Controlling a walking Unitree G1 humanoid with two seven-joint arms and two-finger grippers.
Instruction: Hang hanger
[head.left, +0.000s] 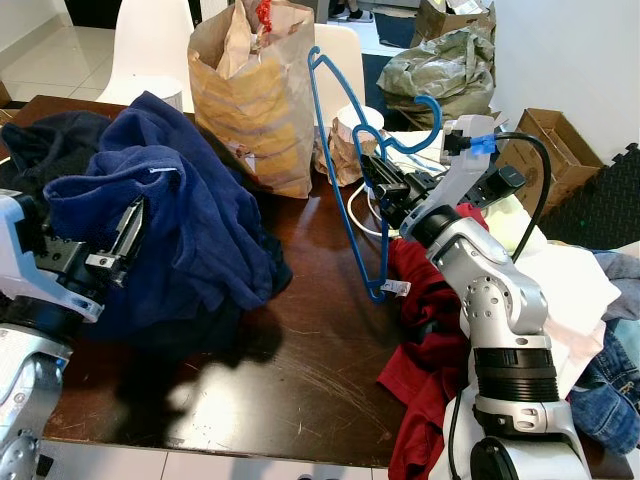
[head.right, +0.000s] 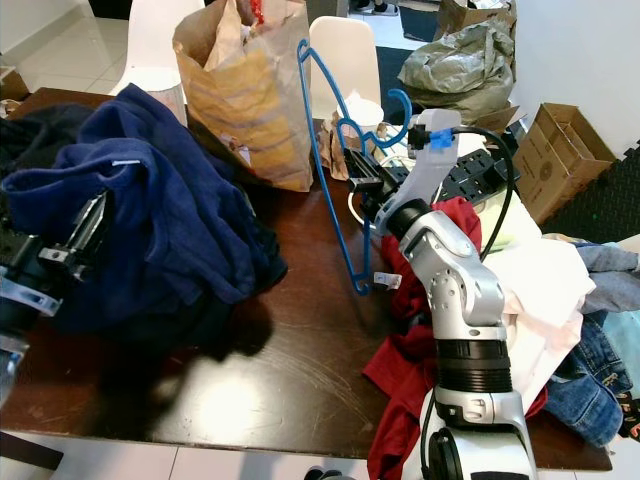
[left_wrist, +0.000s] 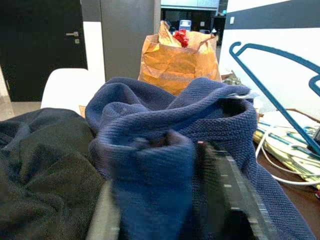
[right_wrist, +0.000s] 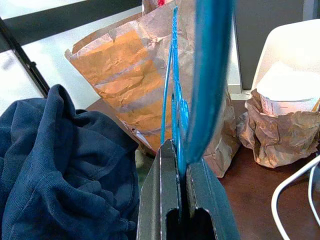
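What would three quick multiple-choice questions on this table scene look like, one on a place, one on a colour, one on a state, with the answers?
1. Where does the brown paper bag stand?
A. at the table's far side
B. on the floor
C. on a chair

2. What colour is the hanger?
A. white
B. blue
C. black

3. What is the right hand doing?
A. hanging open
B. resting on the red garment
C. clamping the hanger

Answers: 1 A, it stands on the wooden table behind the navy sweater. 2 B, its frame is blue. 3 C, the fingers pinch the blue bar.
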